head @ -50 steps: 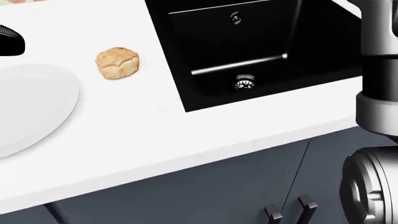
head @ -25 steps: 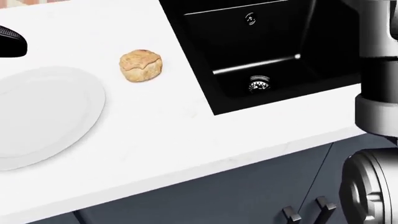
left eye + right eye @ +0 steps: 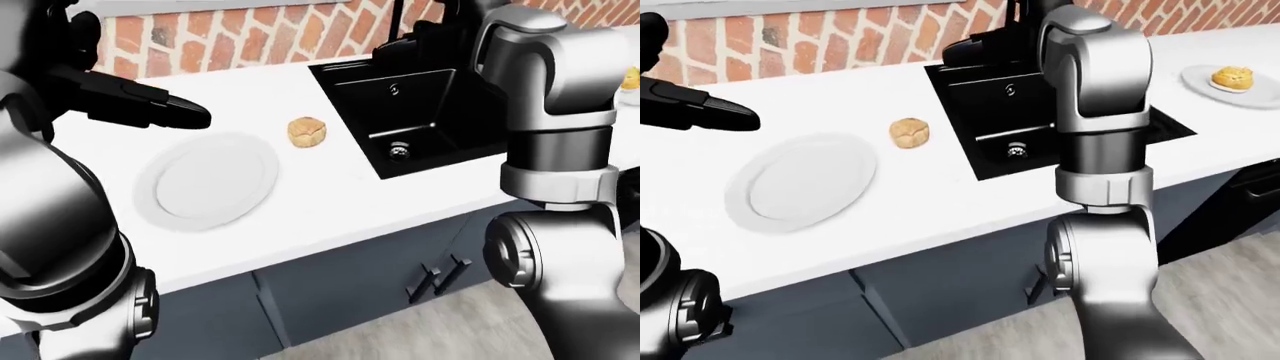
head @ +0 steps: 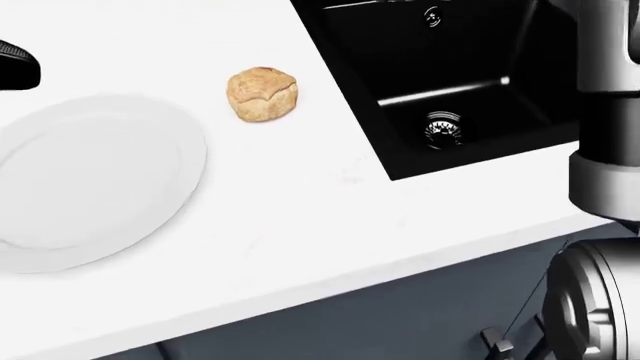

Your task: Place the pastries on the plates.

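Pastries numbered two: one pastry lay bare on the white tabletop between an empty plate and the black sink; another sat on a second plate far right. My left hand hovered above the tabletop, fingers extended, gripping nothing; my right hand's state I couldn't tell.

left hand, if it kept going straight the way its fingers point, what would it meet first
The left hand points toward the view's right, above the counter. The pastry lies nearest that line, then the sink; it might pass over both, since height is unclear.
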